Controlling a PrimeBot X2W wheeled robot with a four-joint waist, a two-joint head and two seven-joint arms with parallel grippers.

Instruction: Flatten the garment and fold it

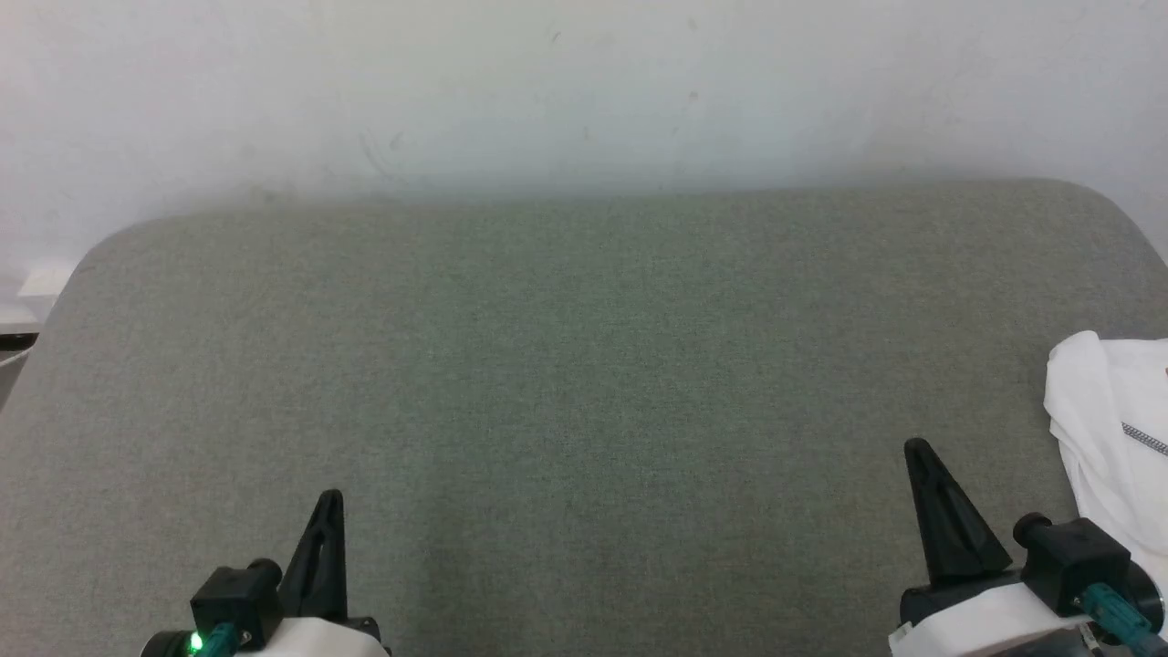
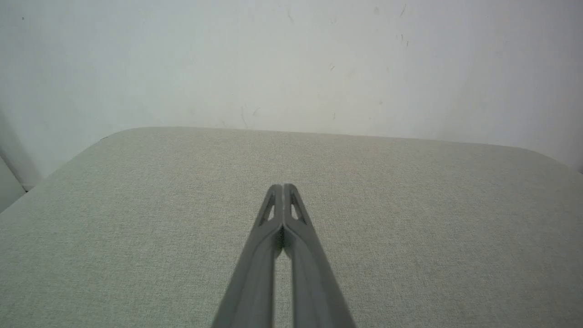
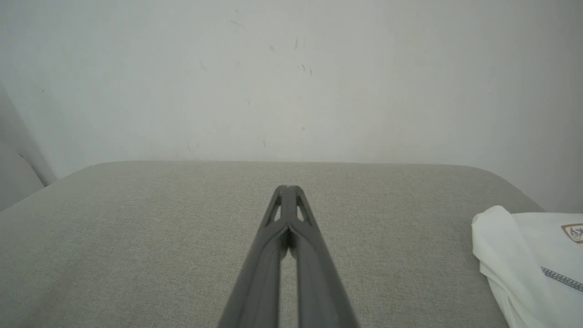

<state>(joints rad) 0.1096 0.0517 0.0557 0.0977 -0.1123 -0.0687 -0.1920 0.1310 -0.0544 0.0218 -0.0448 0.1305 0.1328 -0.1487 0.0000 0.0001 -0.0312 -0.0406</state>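
Observation:
The garment [image 1: 1109,429] is a white T-shirt lying bunched at the right edge of the grey padded table [image 1: 584,392], partly cut off by the frame. A grey zigzag stitch line runs across it. In the right wrist view the garment [image 3: 528,259] lies at the lower right, with a brown-bordered label at the frame's edge. My right gripper [image 1: 915,449] is shut and empty, just left of the garment and apart from it. My left gripper [image 1: 330,499] is shut and empty at the lower left. The left gripper [image 2: 283,187] and the right gripper [image 3: 288,187] each show their tips pressed together above the bare pad.
A white wall [image 1: 584,91] rises right behind the table's far edge. The table's corners are rounded, and the floor drops away past its left corner [image 1: 18,310]. Bare grey pad stretches between and beyond the two grippers.

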